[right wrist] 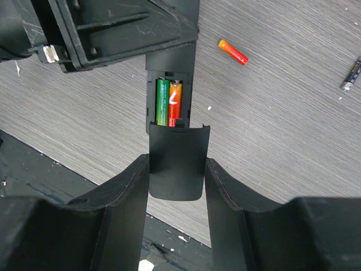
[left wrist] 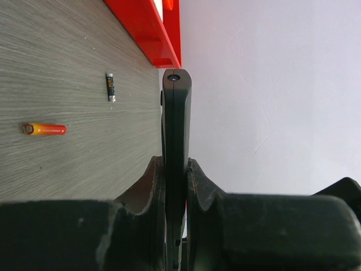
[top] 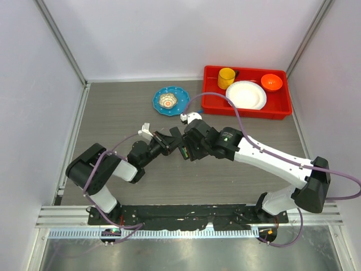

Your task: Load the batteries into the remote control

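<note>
The left fingers (left wrist: 148,183) are pressed together on the remote control (left wrist: 176,113), holding it on edge above the grey tabletop (left wrist: 67,169). In the right wrist view its battery bay lies open and carries two cells side by side, a green battery (right wrist: 162,101) and an orange-red battery (right wrist: 175,100). The latter has a white mark too small to read. The right fingers (right wrist: 124,192) are clamped on the sides of the black battery cover (right wrist: 176,164), whose top edge meets the lower end of the bay. A loose orange-red battery (right wrist: 233,52) and a dark cell (right wrist: 351,76) with unreadable yellow print lie apart on the tabletop, near a red tray (left wrist: 152,34).
</note>
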Robot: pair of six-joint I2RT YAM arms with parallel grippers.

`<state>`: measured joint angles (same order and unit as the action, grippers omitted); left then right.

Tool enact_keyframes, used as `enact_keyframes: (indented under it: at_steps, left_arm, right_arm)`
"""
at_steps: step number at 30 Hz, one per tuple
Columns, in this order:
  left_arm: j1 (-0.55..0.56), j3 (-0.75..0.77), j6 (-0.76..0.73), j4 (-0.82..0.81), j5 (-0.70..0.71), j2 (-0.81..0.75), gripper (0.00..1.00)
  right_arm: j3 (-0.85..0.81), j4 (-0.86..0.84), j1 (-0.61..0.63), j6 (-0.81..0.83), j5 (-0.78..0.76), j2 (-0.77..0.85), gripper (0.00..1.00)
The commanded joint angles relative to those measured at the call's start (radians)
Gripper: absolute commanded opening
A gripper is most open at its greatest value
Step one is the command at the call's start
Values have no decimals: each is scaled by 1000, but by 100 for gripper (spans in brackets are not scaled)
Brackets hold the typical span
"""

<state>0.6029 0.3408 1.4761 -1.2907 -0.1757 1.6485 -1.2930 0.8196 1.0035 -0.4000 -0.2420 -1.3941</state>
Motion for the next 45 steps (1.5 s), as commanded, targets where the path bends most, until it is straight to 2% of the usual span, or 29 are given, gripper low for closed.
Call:
enact_keyframes:
  at_steps: [1,17,28,45]
  left_arm:
    - [11,24,-14,-248,13,25,0]
    - [46,20,-31,-256,7,-3,0]
    - [64,0,-102,-257,51,-67,0]
    - [64,6,-97,-256,42,-70,0]
  right_arm:
    - [-12,-53,14,-17,1,-37,27]
    - [-3,-74,15,0,3,-97,26]
    - [17,-88,15,-23,9,-60,26]
    - [46,-99,14,-17,-3,-48,26]
